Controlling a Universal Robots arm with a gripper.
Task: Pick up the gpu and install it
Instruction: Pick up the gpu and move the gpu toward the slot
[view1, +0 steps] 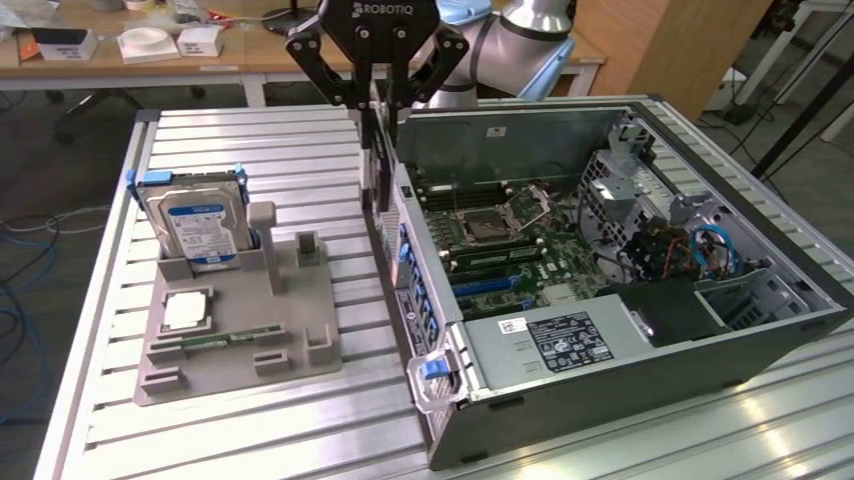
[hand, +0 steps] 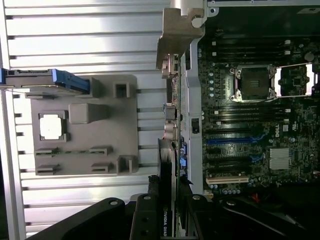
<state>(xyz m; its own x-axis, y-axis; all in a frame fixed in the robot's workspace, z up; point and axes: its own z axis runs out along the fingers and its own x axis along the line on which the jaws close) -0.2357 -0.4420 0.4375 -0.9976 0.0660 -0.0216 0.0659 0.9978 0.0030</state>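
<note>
Black end effector (view1: 378, 118) (hand: 168, 220): clamped on the thin flat black gpu (view1: 379, 175) (hand: 167, 165), held upright and edge-on.
Where the gpu hangs: over the open grey computer case (view1: 601, 400), at its edge on the exterior view's left.
Table (view1: 240, 140): ribbed aluminium, carrying the grey plastic parts tray (view1: 227, 345).

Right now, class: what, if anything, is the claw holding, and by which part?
The claw holds the gpu, pinched across its thin faces at the upper edge.
</note>
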